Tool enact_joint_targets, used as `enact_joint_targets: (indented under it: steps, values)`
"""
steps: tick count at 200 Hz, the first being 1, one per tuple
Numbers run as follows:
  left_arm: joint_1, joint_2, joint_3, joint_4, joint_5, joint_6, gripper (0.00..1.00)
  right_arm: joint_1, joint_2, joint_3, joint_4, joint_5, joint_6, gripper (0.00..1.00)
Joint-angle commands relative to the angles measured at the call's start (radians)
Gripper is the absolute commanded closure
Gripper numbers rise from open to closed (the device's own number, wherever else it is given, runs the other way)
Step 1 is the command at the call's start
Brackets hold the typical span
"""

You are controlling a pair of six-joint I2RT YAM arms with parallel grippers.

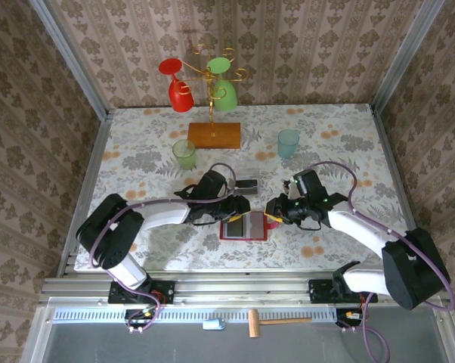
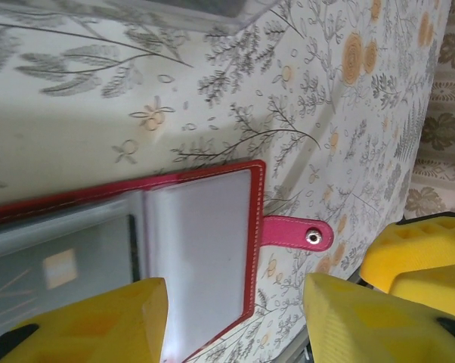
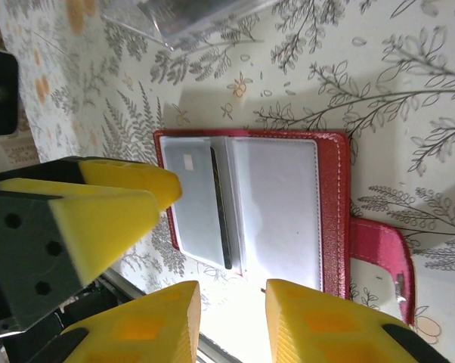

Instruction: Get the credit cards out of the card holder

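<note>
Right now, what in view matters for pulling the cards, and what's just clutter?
Job: red card holder, card in its pocket, dark card in clear box.
Clutter: green cup, teal cup, goblet rack, hammer.

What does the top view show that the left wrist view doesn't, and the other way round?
Top view: the left arm and right arm in full, a rack with a red cup and a green cup hung on it, a pale cup and a teal cup on the table, and a hammer.
Left wrist view: the snap on the wallet's tab, its stitching, and a card behind a cloudy pocket.
Shared: the open wallet lying flat, the clear box beyond it, and the open left gripper.
</note>
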Motion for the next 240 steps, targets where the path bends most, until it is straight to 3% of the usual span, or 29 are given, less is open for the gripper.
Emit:
enact_joint_targets:
  steps: [1,63,164,240]
  values:
    - [0.023,-0.056,-0.043,0.012,-0.019,-0.004,0.49,0.033,0.042,0.044,0.028,-0.002,0.024,0.71]
    - [0.059,-0.121,-0.142,0.022,-0.027,-0.011,0.53,0.119,0.186,0.084,0.097,0.002,0.06,0.72]
    - [0.06,-0.065,-0.153,0.082,0.006,-0.031,0.73,0.187,0.333,0.137,0.188,-0.01,0.093,0.76]
    - [0.061,-0.039,-0.169,0.082,-0.006,-0.039,0.75,0.197,0.393,0.166,0.2,-0.016,0.088,0.76]
